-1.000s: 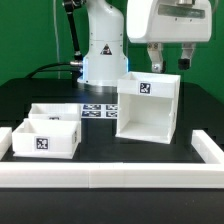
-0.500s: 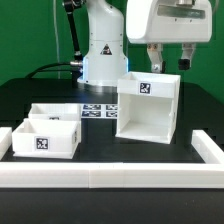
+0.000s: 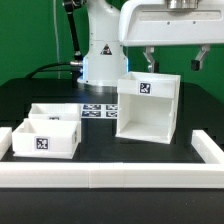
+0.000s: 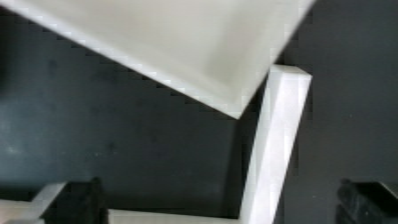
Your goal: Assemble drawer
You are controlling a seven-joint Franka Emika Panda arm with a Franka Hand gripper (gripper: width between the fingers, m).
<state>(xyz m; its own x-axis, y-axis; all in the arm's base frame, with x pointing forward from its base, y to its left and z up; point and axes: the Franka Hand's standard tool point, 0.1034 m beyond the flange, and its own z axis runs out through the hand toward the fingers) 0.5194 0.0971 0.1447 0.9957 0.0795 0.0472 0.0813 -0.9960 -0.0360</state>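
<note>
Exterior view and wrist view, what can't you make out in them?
- Exterior view: the gripper is cut off above by the top edge.
- Exterior view: the marker board is partly hidden behind the open box.
- Wrist view: the white panels are blurred and cut by the edges; which part they are is unclear.

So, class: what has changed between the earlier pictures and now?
The tool above the open box now looks broader, its fingers wider apart in the exterior view; it turned, not opened. Nothing taken or let go. The box, both small trays and the marker board stayed put.
</note>
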